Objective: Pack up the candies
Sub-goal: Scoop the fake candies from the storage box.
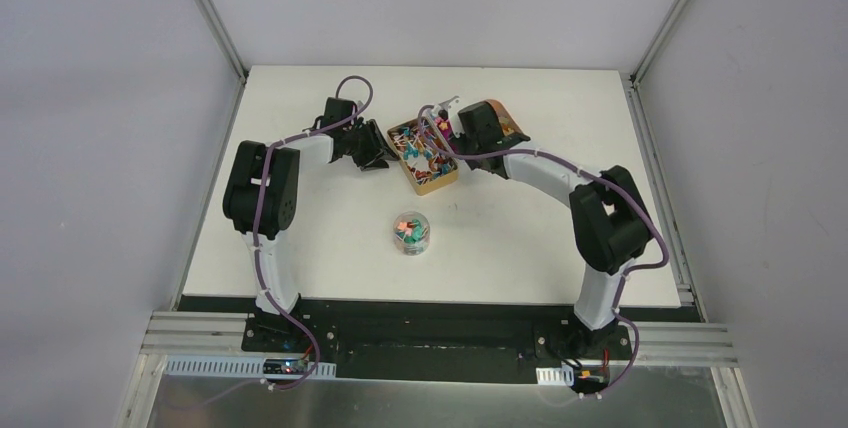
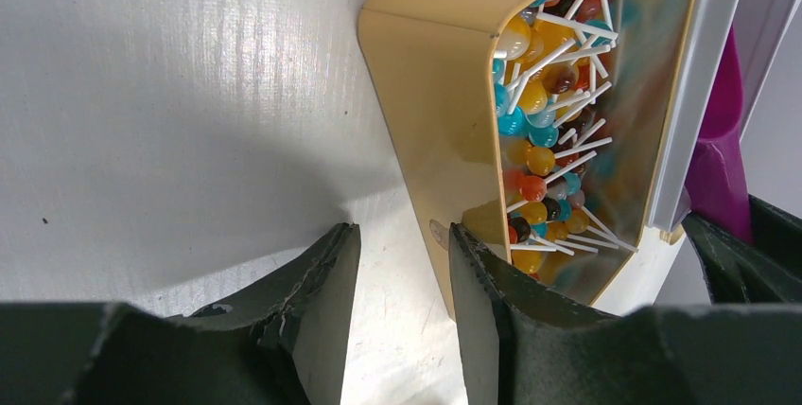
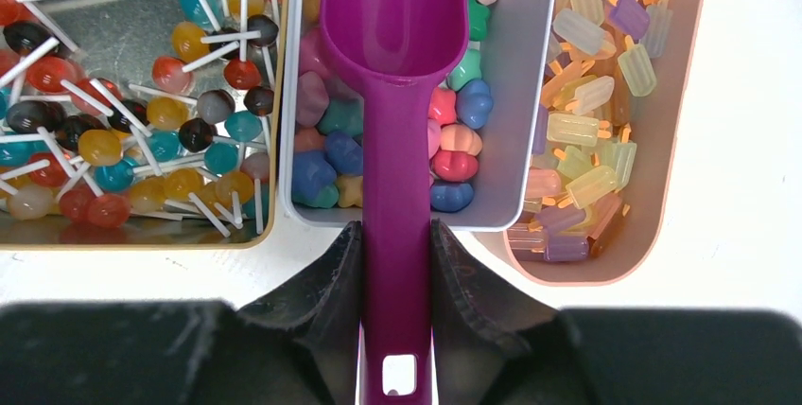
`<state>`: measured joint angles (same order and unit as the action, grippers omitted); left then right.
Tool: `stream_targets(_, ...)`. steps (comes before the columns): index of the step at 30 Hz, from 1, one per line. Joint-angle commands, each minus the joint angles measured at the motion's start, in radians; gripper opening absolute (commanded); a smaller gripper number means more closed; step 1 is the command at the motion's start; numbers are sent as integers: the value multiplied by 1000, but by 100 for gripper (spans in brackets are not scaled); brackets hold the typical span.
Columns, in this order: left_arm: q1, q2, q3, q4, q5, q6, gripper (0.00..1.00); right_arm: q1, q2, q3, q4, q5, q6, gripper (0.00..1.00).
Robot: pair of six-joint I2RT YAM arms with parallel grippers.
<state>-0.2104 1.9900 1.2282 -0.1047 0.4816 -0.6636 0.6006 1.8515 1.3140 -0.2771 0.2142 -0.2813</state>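
Observation:
The candies lie in three trays. Lollipops on white sticks fill a gold tray. Chunky pink, blue and green sweets fill a white middle tray. Pastel ice-pop sweets fill a peach tray. My right gripper is shut on the handle of a magenta scoop, whose bowl sits over the middle tray. My left gripper is open and empty, low at the gold tray's left wall, with its right finger against that wall. The lollipops show beyond it.
A small clear jar holding a few coloured candies stands on the white table in front of the trays, between the two arms. The gold tray sits mid-table at the back, the peach tray to its right. Grey walls enclose the table.

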Motion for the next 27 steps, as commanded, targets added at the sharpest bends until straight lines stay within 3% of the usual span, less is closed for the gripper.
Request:
stream_targets(1, -15, -8, 4, 70, 32, -14, 41, -3, -37, -40, 72, -51, 30, 0)
stream_targets(20, -15, -61, 15, 52, 31, -25, 43, -76, -120, -172, 196, -90, 89, 0)
stream_targets(27, -13, -104, 48, 3, 16, -2, 49, -89, -184, -197, 199, -108, 80, 0)
